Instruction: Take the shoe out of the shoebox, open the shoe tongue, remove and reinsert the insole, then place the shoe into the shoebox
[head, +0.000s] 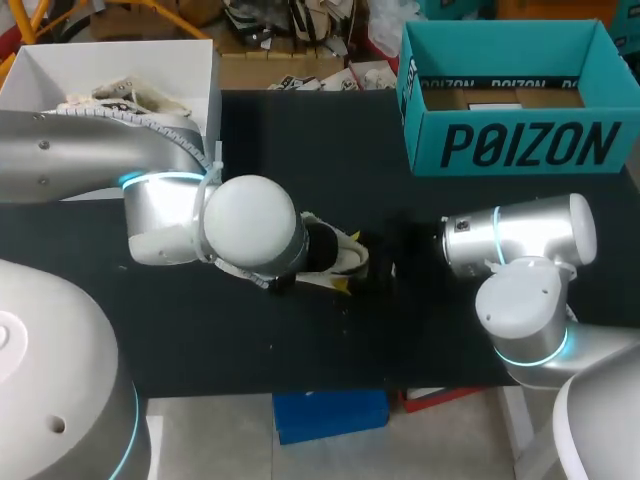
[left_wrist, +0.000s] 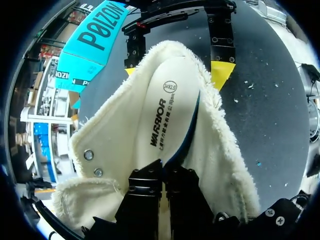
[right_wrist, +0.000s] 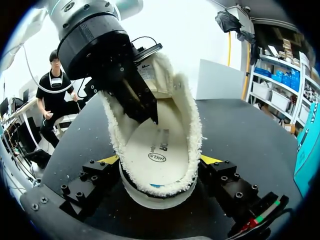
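**Insole pinched inside a soft, fleecy shoe**

The shoe (head: 338, 258) is lying on the table (head: 300, 150), outside the teal shoebox (head: 510, 140), between both arms; the right pincer (right_wrist: 159, 162) is clamping its heel from two sides; the left pincer (left_wrist: 162, 167) is sitting inside the shoe, fingers together, apparently pinching the insole (left_wrist: 167, 110), whose blue edge is standing up. The shoe is looking light and soft, with a yielding fleece collar; I judge the firmer heel the safest hold; the thin insole is likely bending easily.
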